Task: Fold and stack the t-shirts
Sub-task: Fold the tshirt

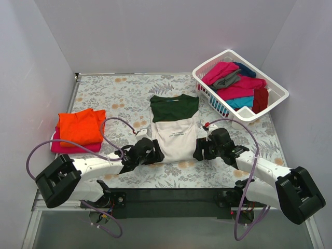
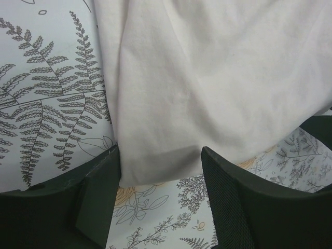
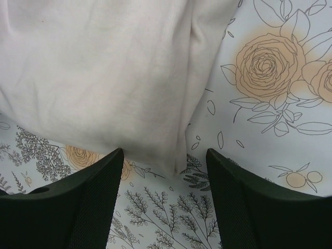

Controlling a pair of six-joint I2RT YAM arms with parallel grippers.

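While flat, t-shirt between stack, basket.

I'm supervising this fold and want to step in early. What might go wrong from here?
Both the left gripper and right gripper stand open with only the hem edge of the cream shirt between their fingers; a shallow pinch may slip. At the right corner a side fold shows, which might open on lifting. The left arm's cable loops close to the orange shirt and could brush it.
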